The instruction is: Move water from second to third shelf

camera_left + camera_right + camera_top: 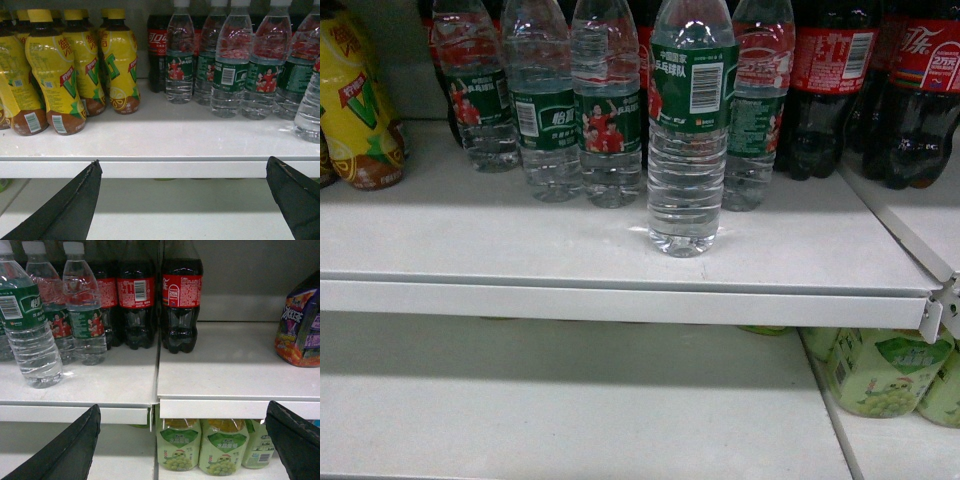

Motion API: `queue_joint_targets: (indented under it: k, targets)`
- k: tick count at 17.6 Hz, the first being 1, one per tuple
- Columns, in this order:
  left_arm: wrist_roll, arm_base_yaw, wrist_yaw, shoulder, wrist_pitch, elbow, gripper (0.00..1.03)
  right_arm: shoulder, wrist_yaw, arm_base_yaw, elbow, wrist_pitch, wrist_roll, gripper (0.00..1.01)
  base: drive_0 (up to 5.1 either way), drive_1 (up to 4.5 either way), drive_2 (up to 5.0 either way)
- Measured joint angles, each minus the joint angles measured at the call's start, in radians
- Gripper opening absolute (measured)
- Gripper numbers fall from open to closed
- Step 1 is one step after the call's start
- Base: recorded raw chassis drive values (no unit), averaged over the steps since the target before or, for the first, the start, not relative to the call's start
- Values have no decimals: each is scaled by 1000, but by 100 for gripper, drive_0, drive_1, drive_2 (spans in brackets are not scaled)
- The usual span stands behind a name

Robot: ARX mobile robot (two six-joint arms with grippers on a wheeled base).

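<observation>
Standing upright on the white metal shelf [470,240], the clear ribbed green-labelled water bottle [687,130] is untouched; left gripper [182,200] and right gripper [182,440] hover level, jaws spread.

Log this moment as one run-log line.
phase: pre-grasp | water: upright, upper shelf front, ahead of its row | left gripper: open, empty | right gripper: open, empty | lower shelf: bare spot below
</observation>
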Motion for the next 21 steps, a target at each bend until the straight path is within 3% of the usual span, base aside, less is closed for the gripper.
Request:
queue_joint_targets:
  k: [21]
  targets:
    - [0,0,0,0,0,0,98,0,0,0,0,0,0,98,0,0,0]
